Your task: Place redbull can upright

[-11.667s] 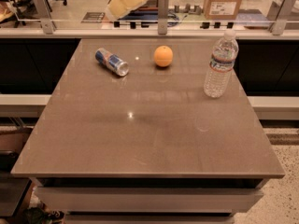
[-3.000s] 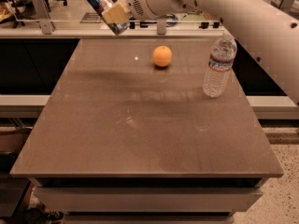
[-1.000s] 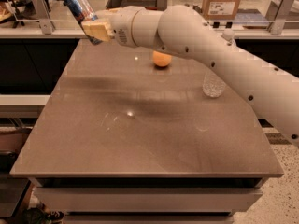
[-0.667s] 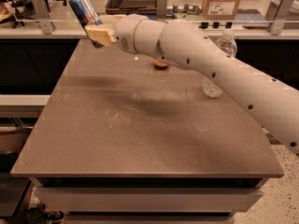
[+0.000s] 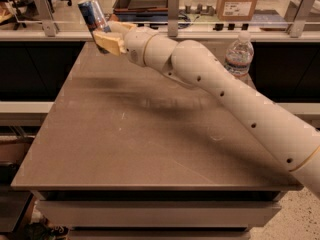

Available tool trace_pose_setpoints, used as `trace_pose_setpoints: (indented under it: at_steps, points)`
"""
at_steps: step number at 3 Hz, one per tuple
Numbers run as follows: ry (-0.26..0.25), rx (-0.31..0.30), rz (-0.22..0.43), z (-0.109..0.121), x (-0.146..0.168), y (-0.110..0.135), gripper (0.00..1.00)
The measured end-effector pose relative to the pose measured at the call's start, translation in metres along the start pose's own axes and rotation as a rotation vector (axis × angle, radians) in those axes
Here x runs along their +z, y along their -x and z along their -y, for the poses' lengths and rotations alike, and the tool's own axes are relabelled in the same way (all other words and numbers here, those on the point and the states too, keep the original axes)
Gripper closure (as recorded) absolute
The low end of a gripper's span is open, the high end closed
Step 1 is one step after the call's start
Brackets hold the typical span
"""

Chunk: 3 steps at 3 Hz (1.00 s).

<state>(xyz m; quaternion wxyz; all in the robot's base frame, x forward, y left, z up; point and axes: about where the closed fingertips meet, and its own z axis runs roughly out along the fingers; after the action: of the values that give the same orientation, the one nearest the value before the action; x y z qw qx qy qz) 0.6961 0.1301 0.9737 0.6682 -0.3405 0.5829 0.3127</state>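
Since a moment ago the gripper (image 5: 107, 35) has come slightly lower with its load. The fingers (image 5: 111, 43) are clamped on the lower end of the redbull can (image 5: 93, 13). The can rises above the fingers, a little tilted, in the air. The counter (image 5: 150, 149) lies below the fingers. A water bottle (image 5: 239, 54) stands well apart on their right.

The claw (image 5: 106, 38) hangs over the table's (image 5: 125, 154) 11 o'clock corner, clamped on the tilted redbull can (image 5: 93, 14). The robot arm (image 5: 225, 91) slants in from 4 o'clock to that corner and bars the whole diagonal. A water bottle (image 5: 240, 51) stands at 2 o'clock, just behind the arm. From 6 round to 10 o'clock the tabletop offers open passage. Rail posts (image 5: 172, 9) fence the far edge.
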Motion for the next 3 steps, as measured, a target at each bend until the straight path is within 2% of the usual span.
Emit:
trace_pose_setpoints:
  at_steps: [1, 2, 3]
  points:
    - [-0.021, 0.004, 0.007, 0.005, -0.003, -0.008, 1.00]
    - [-0.069, -0.004, -0.030, 0.008, -0.014, -0.017, 1.00]
    - [-0.113, -0.017, -0.106, 0.007, -0.024, -0.028, 1.00]
